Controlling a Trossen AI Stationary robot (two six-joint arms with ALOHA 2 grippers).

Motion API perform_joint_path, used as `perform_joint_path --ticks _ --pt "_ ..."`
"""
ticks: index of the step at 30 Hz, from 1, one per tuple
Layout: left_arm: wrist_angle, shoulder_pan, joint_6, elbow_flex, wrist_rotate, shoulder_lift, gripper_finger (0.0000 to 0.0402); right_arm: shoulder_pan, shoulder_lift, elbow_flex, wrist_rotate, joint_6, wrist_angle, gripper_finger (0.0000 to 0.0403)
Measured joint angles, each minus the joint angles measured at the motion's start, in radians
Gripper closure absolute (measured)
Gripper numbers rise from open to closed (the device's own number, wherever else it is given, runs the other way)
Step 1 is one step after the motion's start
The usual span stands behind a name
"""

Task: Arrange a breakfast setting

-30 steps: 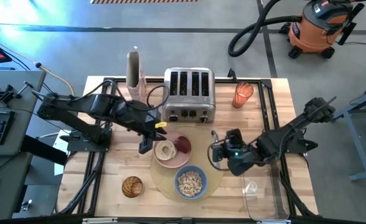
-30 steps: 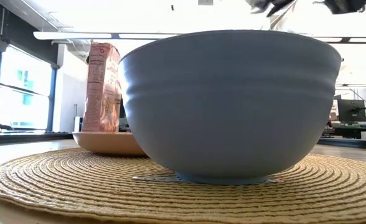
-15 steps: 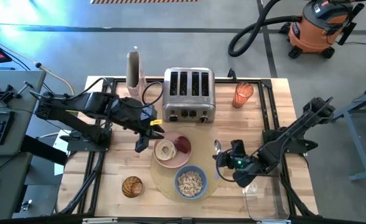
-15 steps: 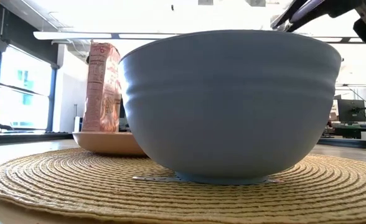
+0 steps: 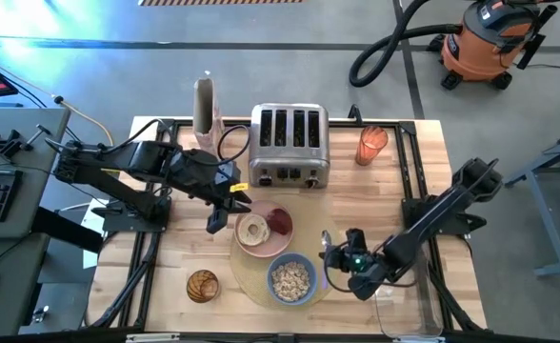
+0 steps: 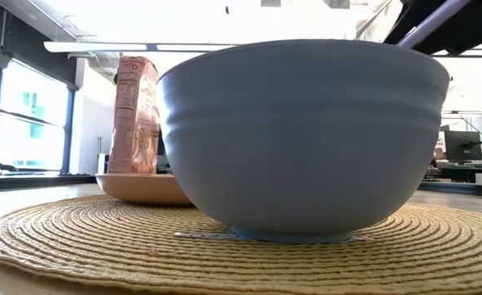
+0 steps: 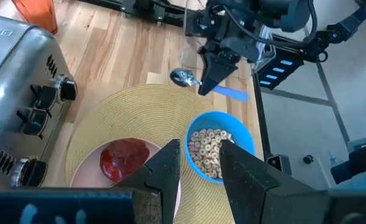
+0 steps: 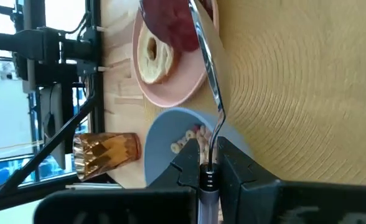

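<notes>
The right gripper (image 5: 342, 259) is clamped shut on the handle of the small metal spoon (image 5: 327, 241), holding it low over the table just beside the smaller blue bowl of cereal (image 5: 291, 279), at the right edge of the round tan woven placemat (image 5: 332, 269); in the right wrist view the spoon's stem (image 8: 206, 65) runs out from between the closed fingers (image 8: 189, 167) across the mat, its bowl end pointing toward the pink plate (image 5: 261, 246) that carries the bagel half (image 5: 253, 230) and the red fruit (image 5: 279, 221). To place it well, I judge the spoon should be lowered flat beside the bowl, parallel to the mat's edge, until it rests fully before the fingers let go, keeping clear of the bowl's rim so nothing gets nudged. The left gripper (image 5: 225, 204) waits over the table just left of the plate, its fingers a little apart with nothing between them, in front of the four-slot steel toaster (image 5: 290, 145).
</notes>
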Motion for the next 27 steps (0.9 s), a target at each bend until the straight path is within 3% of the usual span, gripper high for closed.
perform_joint_path --ticks 14,27 --pt "0.000 0.000 0.000 0.000 -0.004 0.000 0.0298 -0.007 0.043 0.000 -0.121 0.014 0.012 0.0398" --pt "0.000 0.000 0.001 0.000 -0.007 0.000 0.0298 -0.010 0.146 0.000 -0.169 0.036 0.021 0.0398"
